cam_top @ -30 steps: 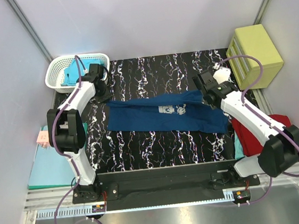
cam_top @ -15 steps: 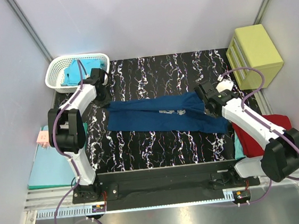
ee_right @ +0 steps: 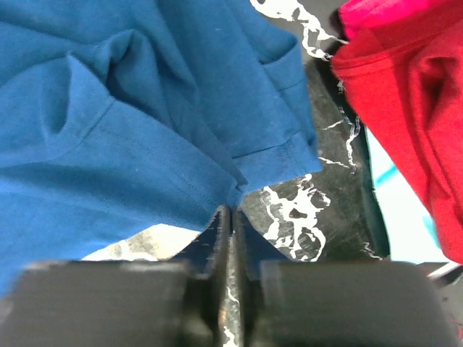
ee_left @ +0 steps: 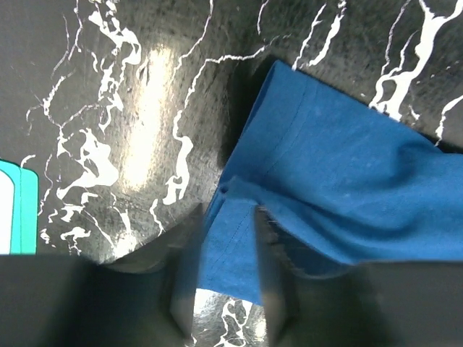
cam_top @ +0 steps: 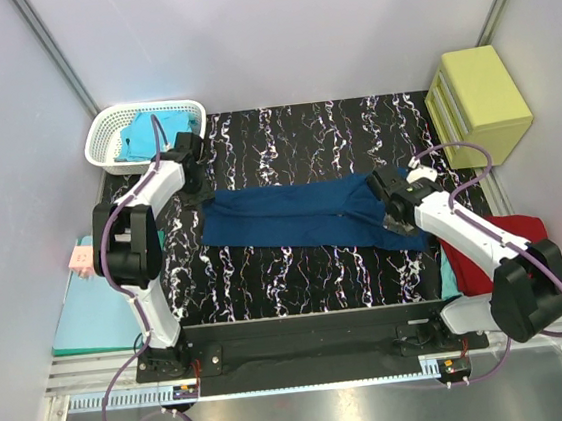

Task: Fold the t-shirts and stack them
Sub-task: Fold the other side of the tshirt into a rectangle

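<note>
As the far edge of the navy blue cotton t-shirt (cam_top: 302, 216) is drawn over toward the near side, its pale chest print, on show a second ago, vanishes under the fold. That leaves a long plain band lying across the black, white-veined tabletop (ee_left: 108, 108).

The left gripper (ee_left: 228, 217), closed a moment ago, now has its jaws partly apart. A stitched end of the shirt lies loose between them, and the rest runs away beyond and to the right of the tips.

The right gripper (ee_right: 231, 211) has its jaws pressed almost together. The hem corner at the shirt's other end is gathered to a point at their tips and appears to be pinched there. The rest of the cloth spreads beyond and to the left of those tips.

A crumpled red cotton t-shirt (ee_right: 412, 94) lies off to the right of those jaws, apart from the navy hem. A turquoise cotton t-shirt (cam_top: 142, 135) sits in the white plastic laundry basket (cam_top: 104, 154) beyond the left gripper.

The lengthwise fold looks laid, and the left side seems to be letting go. The right would be due to follow. The band would then need folding end to end before it can be stacked.
</note>
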Tool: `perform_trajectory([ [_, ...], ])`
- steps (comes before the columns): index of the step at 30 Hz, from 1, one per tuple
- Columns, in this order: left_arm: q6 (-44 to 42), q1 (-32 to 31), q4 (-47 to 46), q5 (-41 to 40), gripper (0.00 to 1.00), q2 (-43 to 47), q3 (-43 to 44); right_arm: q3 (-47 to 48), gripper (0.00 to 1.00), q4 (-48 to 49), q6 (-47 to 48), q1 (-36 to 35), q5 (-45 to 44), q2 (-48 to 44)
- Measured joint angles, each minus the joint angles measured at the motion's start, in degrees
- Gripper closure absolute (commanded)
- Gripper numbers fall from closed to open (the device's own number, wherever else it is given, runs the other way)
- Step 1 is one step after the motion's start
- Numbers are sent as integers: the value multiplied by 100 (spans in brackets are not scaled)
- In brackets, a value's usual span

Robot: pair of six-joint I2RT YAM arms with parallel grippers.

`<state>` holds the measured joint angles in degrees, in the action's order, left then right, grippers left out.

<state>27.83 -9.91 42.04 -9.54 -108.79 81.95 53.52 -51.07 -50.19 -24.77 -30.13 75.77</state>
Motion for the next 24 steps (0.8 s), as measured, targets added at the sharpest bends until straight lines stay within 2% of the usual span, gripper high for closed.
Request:
perform_trajectory([
  [1,-11,-13,11,-13,36,0,-4,13,69,31,57,0,33,0],
  [2,-2,-26,11,-39,25,4,-4,46,66,44,131,0,63,9],
  [4,33,-63,2,-72,20,74,-4,251,61,24,332,2,74,87],
  [12,44,-197,-164,-2,24,365,487,1875,65,490,1178,52,122,1084],
  [17,50,-264,-273,127,27,284,479,1950,68,710,1419,120,442,1832],
  [24,50,-317,-286,229,29,-87,166,1840,69,962,1600,319,754,2422],
])
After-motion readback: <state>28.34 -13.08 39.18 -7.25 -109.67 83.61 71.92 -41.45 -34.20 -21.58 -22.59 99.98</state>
